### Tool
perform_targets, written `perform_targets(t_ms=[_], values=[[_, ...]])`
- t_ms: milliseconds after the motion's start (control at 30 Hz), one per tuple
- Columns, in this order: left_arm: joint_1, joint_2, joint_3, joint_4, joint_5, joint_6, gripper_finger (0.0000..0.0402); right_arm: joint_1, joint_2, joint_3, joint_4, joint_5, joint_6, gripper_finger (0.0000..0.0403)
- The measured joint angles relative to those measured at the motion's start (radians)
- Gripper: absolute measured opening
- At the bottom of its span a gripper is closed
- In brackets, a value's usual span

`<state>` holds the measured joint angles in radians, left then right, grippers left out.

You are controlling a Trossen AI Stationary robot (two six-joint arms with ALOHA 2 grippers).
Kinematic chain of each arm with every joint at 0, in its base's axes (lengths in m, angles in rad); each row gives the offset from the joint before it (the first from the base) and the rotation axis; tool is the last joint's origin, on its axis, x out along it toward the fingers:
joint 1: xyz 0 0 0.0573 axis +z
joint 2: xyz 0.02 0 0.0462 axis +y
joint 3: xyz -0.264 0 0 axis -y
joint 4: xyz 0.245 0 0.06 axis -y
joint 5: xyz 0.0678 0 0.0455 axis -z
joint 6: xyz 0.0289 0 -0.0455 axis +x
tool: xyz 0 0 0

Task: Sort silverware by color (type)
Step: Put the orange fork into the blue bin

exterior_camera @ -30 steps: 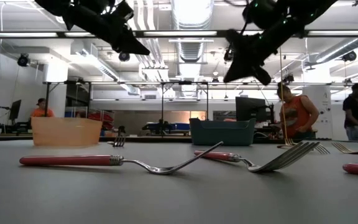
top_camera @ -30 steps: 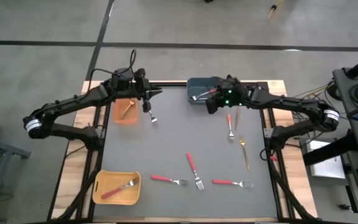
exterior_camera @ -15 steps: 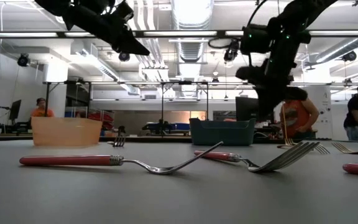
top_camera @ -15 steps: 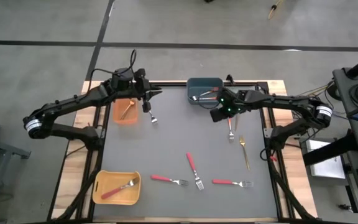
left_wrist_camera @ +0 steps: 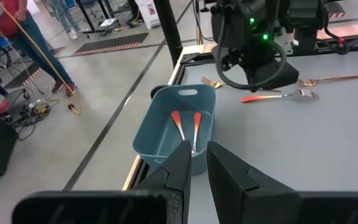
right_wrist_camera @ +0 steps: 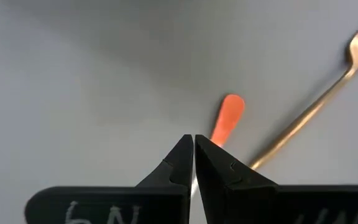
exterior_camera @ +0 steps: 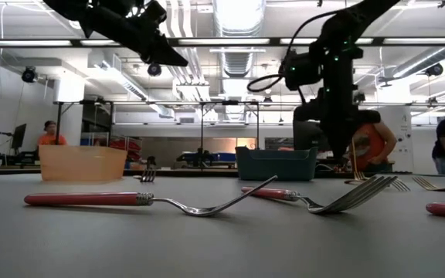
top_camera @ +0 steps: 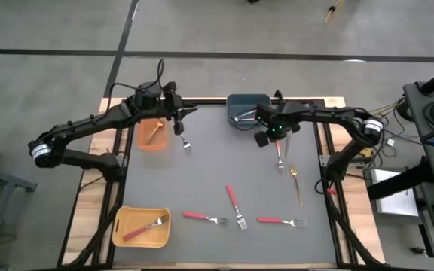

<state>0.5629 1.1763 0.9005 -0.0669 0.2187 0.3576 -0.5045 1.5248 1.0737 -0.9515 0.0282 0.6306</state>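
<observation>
At far left, the left gripper [top_camera: 178,125] hangs beside the orange bin [top_camera: 151,134], fingers nearly together around nothing. Red-handled forks [top_camera: 234,204] lie along the near table. Farther right, the right gripper [top_camera: 263,138], clenched and empty, hovers over an orange-handled fork [top_camera: 278,153] beside a gold fork [top_camera: 297,184].

- Table [top_camera: 202,173]: grey top, wooden edges.
- Upper left: orange bin [top_camera: 151,134]; small fork [top_camera: 186,143] beside it.
- Upper centre: blue-grey bin [top_camera: 243,110].
- Lower left: yellow bin [top_camera: 141,226].
- Right: orange-handled fork [top_camera: 278,154], gold fork [top_camera: 296,183].
- Bottom centre: three red-handled forks [top_camera: 234,205].
</observation>
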Motion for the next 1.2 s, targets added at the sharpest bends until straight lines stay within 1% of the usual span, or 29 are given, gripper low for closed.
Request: perform_targets(t_ms=[133, 300, 400, 533, 667, 800, 1000, 1133, 1200], values=[[0.0, 0.0, 0.0, -0.009, -0.001, 0.0, 0.0034, 0.0, 0.016, 0.042, -0.01, -0.006, -0.101, 0.0009], [0.0, 0.0, 0.0, -0.009, -0.003, 0.001, 0.0034, 0.0, -0.008, 0.04, -0.022, -0.05, -0.126, 0.0009], [0.001, 0.0, 0.0, -0.009, -0.013, 0.013, 0.0034, -0.002, -0.023, 0.015, -0.07, -0.06, -0.109, 0.0009], [0.002, 0.0, 0.0, -0.006, -0.078, 0.036, 0.0034, -0.002, -0.024, -0.011, -0.122, -0.06, -0.052, 0.0009], [0.002, 0.0, 0.0, 0.003, -0.124, 0.056, 0.0034, -0.002, -0.024, -0.014, -0.126, -0.075, -0.047, 0.0009], [0.002, 0.0, 0.0, 0.008, -0.132, 0.069, 0.0034, -0.002, -0.024, -0.009, -0.126, -0.109, -0.045, 0.0009], [0.002, 0.0, 0.0, 0.013, -0.132, 0.071, 0.0034, -0.002, -0.024, -0.008, -0.125, -0.112, -0.04, 0.001], [0.002, 0.0, 0.0, 0.014, -0.132, 0.071, 0.0034, -0.002, -0.023, -0.009, -0.121, -0.105, -0.021, 0.003], [0.002, 0.0, 0.0, 0.014, -0.132, 0.071, 0.0034, -0.002, -0.019, -0.011, -0.117, -0.071, 0.006, 0.0048]])
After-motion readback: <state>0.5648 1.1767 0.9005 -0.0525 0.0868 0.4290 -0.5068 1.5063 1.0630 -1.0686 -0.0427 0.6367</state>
